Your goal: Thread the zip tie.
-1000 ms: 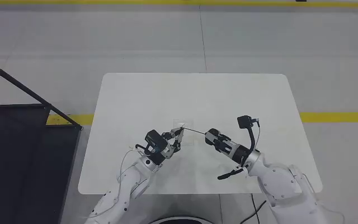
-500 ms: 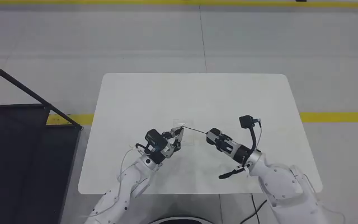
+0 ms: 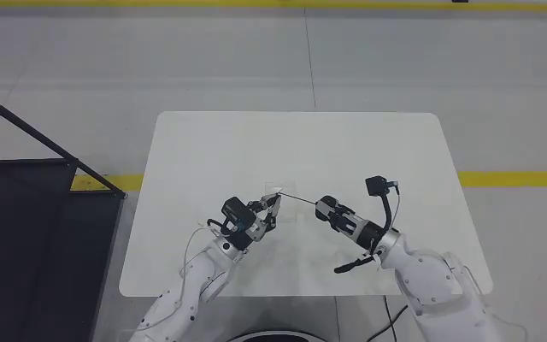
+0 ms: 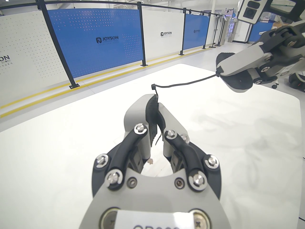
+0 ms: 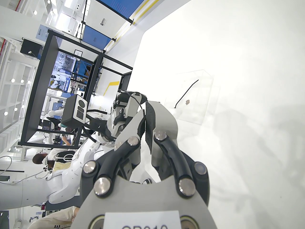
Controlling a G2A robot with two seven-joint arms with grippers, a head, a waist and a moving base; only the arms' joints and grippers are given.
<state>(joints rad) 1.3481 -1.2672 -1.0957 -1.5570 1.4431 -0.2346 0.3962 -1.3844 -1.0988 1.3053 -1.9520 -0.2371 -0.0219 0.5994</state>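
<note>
One end of the zip tie (image 4: 166, 86) is pinched between the pressed-together fingers of the left gripper (image 4: 155, 101), with its small square head standing just past the fingertips. From there the thin black strap is stretched above the table (image 3: 214, 154) to the right gripper (image 3: 323, 207), whose fingers are clamped on its other end. A clear tray (image 5: 200, 106) is set on the table below and just beyond the two grippers. A second black tie (image 5: 187, 94) and a brownish scrap (image 5: 187, 101) are seen inside it.
</note>
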